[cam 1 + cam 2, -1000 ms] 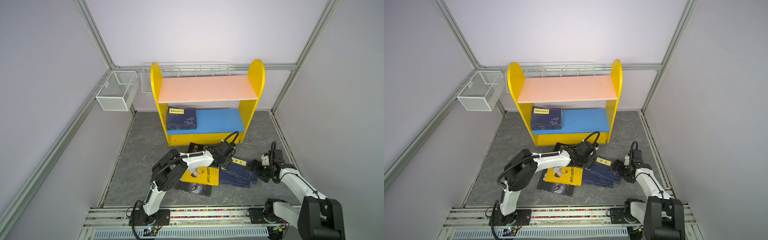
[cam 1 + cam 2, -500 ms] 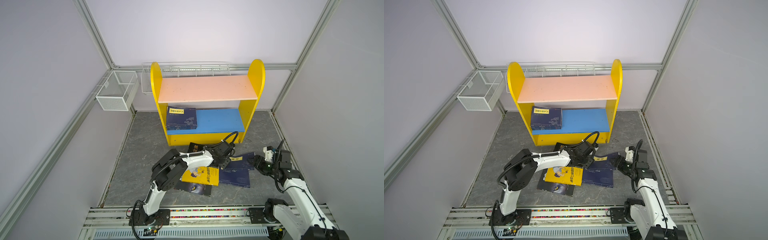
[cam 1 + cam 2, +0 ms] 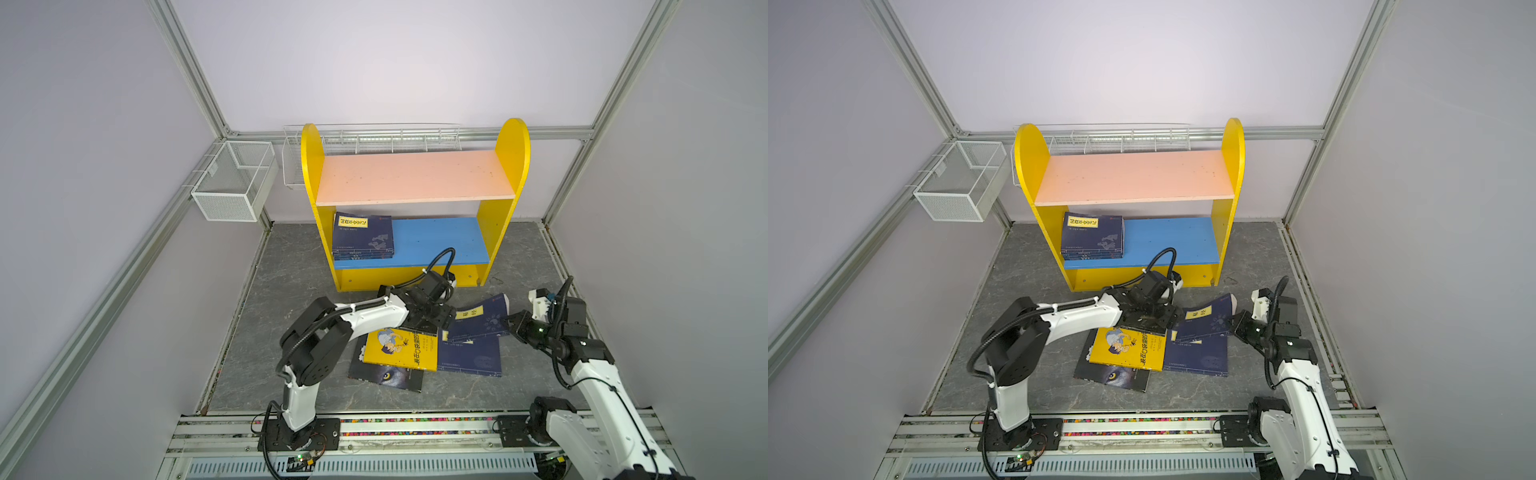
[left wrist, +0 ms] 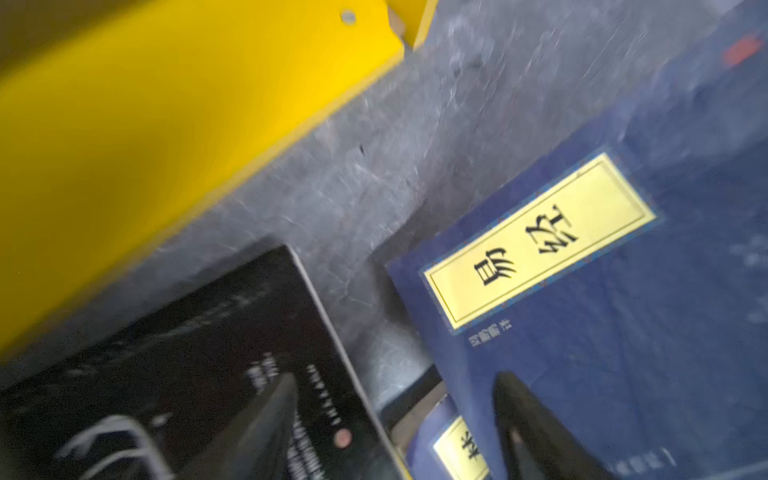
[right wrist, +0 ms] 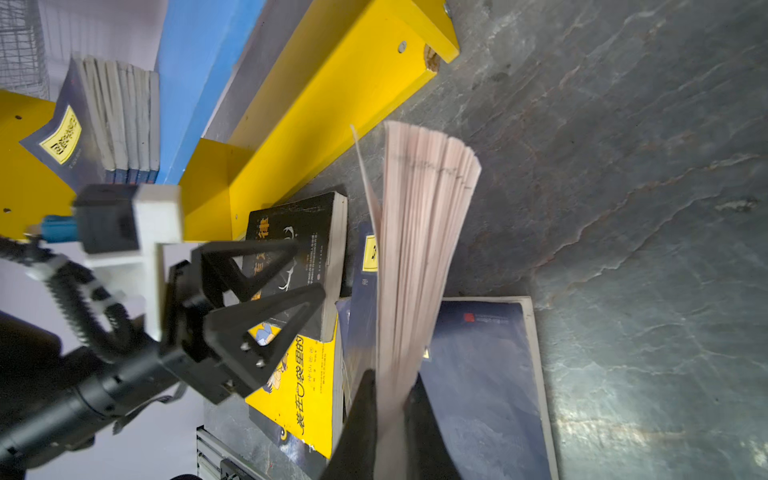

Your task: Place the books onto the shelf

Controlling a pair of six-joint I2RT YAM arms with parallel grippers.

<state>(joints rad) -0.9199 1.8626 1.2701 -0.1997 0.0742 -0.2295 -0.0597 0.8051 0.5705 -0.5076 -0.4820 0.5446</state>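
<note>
Right wrist view: a navy book [image 5: 419, 216] is being pinched at its page edge by the right gripper [image 5: 388, 390]. The jaws are pressed onto the paper and the pages are being fanned out beyond the fingertips. The edge is likely being gripped because a thin paperback lying flat offers nothing else to take hold of. In both top views this book is being held tilted up off the floor [image 3: 291, 270]; whether its low edge is touching the pile cannot be told.

The left gripper [image 5: 309, 266] is being held with jaws spread and nothing between them. A black book [image 4: 208, 353] is lying under one finger and the navy cover under the other. This gripper is being drawn up and away from the raised book.

A flat navy book [image 5: 482, 374] is lying beneath the right jaws. A yellow cartoon book [image 3: 401, 349] is being rested on a wolf-eye book [image 3: 388, 378] back of the left jaws.

On the shelf [image 3: 513, 145], a stack of navy books [image 3: 363, 237] is already lying on the blue lower board [image 3: 440, 241], well ahead of both grippers. Space is being left free beside it. The pink upper board [image 3: 411, 176] is bare.
</note>
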